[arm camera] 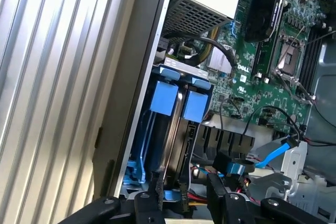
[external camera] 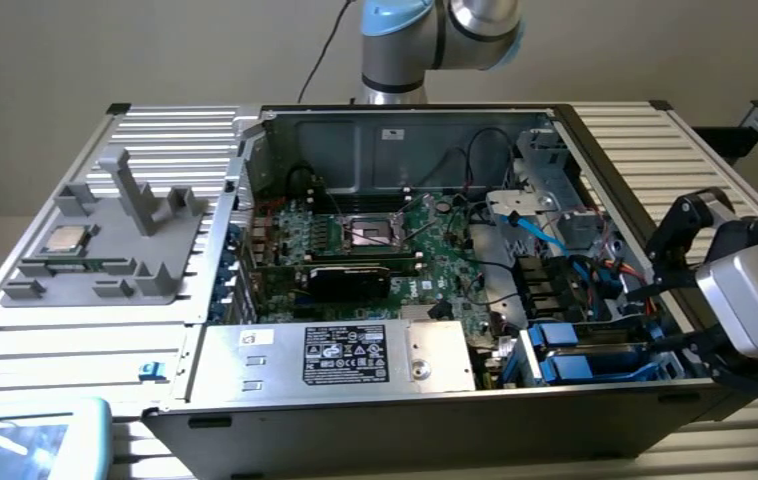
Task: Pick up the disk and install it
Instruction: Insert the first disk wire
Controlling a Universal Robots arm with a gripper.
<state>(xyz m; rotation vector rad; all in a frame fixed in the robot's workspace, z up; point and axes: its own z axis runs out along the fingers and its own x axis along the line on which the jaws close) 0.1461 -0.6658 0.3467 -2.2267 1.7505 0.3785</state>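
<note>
Fingers (arm camera: 157,195) apart, disk (arm camera: 179,135) in drive bay (arm camera: 135,163)

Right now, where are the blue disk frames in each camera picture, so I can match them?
Exterior view: the blue disk frames sit in the open computer case's near corner, on the exterior view's right.
Wrist view: they stand along the case wall, just past the gripper.
Shared landmark: the green circuit board inside the case.

A robotics lab bench: opened computer case (external camera: 352,140) on slatted metal table (external camera: 72,335).
</note>
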